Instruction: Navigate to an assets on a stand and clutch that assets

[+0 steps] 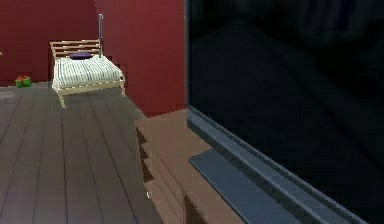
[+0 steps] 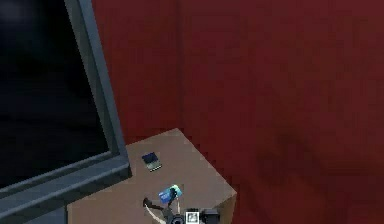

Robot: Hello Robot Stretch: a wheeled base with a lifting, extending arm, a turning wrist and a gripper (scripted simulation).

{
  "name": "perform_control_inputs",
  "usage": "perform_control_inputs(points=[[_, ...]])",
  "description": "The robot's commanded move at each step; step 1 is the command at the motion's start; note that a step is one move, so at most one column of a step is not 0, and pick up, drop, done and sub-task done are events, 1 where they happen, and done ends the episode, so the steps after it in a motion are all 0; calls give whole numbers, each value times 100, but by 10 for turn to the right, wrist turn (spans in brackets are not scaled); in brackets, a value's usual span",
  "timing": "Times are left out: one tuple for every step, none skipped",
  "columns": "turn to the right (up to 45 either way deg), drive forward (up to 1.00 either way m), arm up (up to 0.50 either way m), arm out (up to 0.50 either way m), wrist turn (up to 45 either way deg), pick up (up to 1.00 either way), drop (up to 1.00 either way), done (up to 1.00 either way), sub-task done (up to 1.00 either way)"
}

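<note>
Gripper [image 2: 160, 208] at brown stand [image 2: 205, 175], finger state and load cannot be told, bluish item [image 2: 171, 192] at its 1 o'clock, dark flat item [image 2: 152, 160] at 12, television [image 2: 50, 90] at 10.

A big dark television [image 1: 290, 90] stands on a brown table [image 1: 168, 150] at the right. Far across the dark wooden floor [image 1: 70, 160], a wooden bed [image 1: 88, 75] stands near the red wall [image 1: 150, 50].

slatted bed [image 1: 88, 75] against red wall [image 1: 30, 30] | large dark screen [image 1: 290, 80] | plank floor [image 1: 60, 160]
</note>
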Motion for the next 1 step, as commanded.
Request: perform_control_inputs(points=[[0, 0, 10, 0, 0, 0, 0, 0, 0]])
